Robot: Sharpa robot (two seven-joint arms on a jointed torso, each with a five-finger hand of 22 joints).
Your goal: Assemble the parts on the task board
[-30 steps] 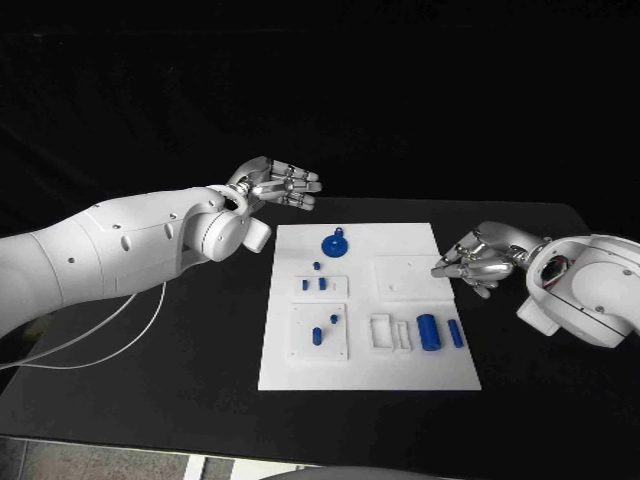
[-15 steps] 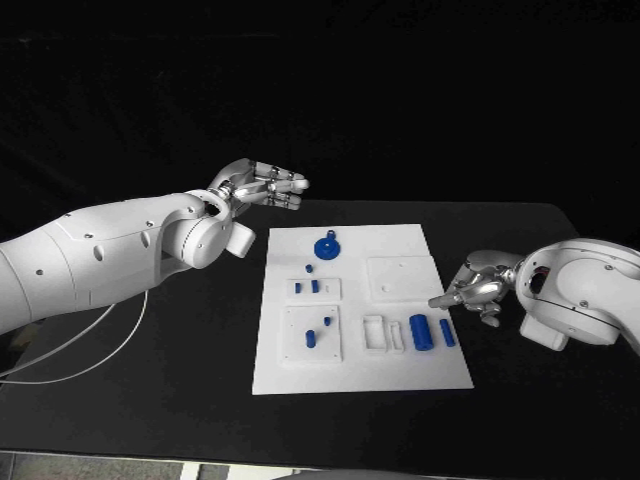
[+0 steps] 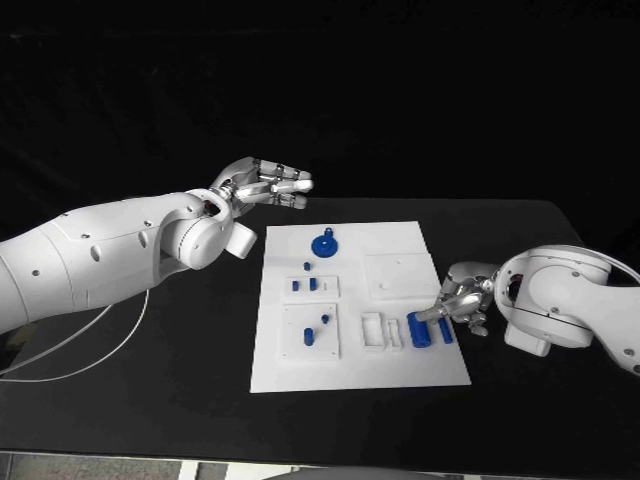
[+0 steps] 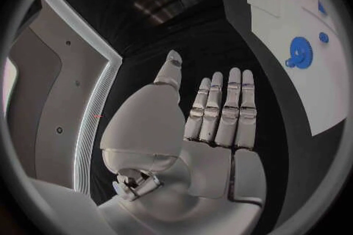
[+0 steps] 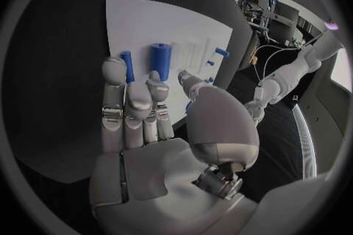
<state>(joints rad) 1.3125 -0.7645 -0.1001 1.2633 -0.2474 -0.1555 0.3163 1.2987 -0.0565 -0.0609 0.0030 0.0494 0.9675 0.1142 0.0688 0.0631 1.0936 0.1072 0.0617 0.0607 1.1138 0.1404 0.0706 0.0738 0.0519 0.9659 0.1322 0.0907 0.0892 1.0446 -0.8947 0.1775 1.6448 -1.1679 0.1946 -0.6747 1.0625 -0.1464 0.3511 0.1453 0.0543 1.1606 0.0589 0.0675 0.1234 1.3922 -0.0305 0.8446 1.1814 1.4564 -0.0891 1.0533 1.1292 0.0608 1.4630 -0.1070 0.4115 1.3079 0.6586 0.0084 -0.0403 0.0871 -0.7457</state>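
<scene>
- A robotics lab or test cell: a matte black worktop [image 3: 190, 400] stands before black backdrop curtains.
- A flat white rectangular task board [image 3: 352, 370] lies on it.
- In the right wrist view, cluttered benches with a dark monitor [image 5: 283, 12] and cables.

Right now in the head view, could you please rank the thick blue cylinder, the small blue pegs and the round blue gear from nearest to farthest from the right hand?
1. Thick blue cylinder, beside the right hand.
2. Small blue pegs, mid-board on the task board, left side.
3. Round blue gear, at the board's far end.
</scene>
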